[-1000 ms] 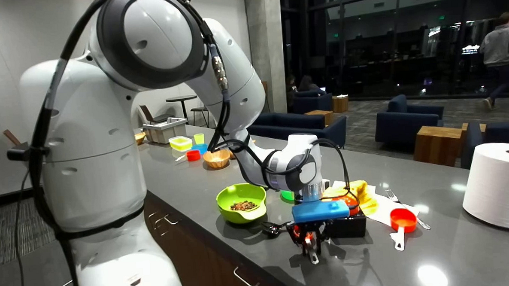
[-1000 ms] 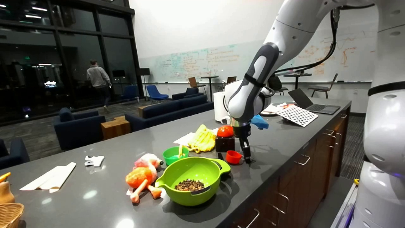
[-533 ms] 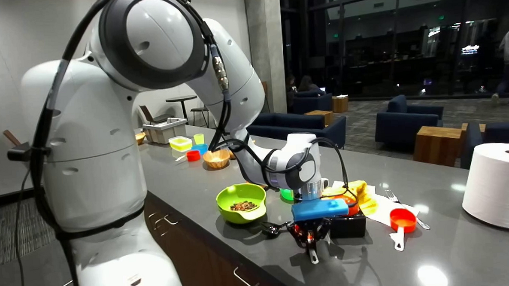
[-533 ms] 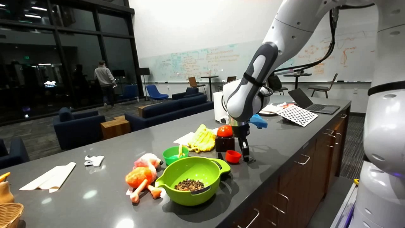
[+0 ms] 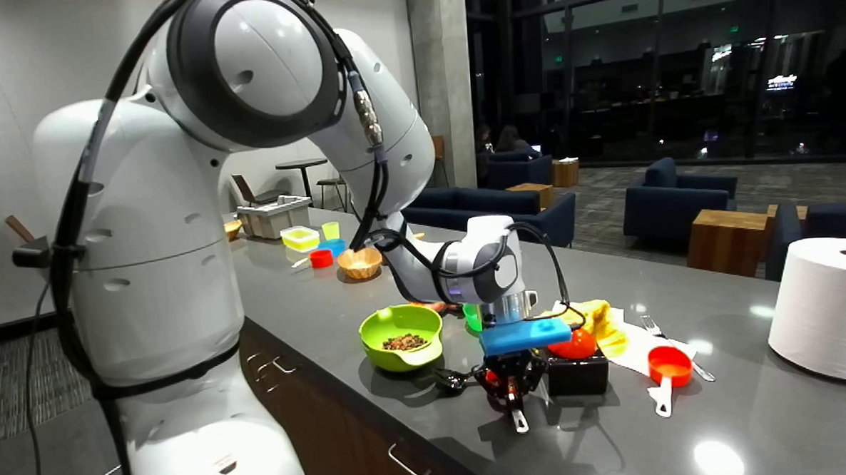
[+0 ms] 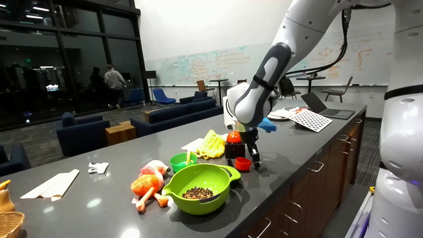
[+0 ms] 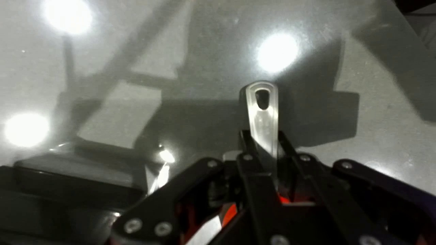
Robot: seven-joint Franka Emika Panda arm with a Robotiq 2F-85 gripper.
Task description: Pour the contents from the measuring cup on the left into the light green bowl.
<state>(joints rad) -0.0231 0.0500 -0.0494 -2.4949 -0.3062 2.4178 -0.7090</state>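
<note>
The measuring cup [image 6: 243, 164], small and red-orange, stands low at the counter beside the black box. Its pale handle [image 7: 263, 124] runs between my fingers in the wrist view, and the handle end [image 5: 519, 422] shows in an exterior view. My gripper [image 7: 262, 134] points down and is shut on that handle; it also shows in both exterior views [image 5: 514, 403] [image 6: 256, 163]. The cup's contents are hidden. The light green bowl [image 6: 195, 208] stands upright near the counter's edge with dark and brown bits inside; it also shows in an exterior view [image 5: 391, 360].
A black box with a red dome [image 5: 577, 375] stands close beside my gripper. A black spoon [image 5: 451, 381] lies between bowl and gripper. A similar red measuring cup [image 5: 670, 364], a yellow cloth [image 6: 211, 145], a green cup [image 6: 182, 161] and a plush toy [image 6: 150, 183] are nearby.
My fingers have shut around the handle. My gripper and the cup have shifted slightly toward the bowl, and the wrist has tilted a little.
</note>
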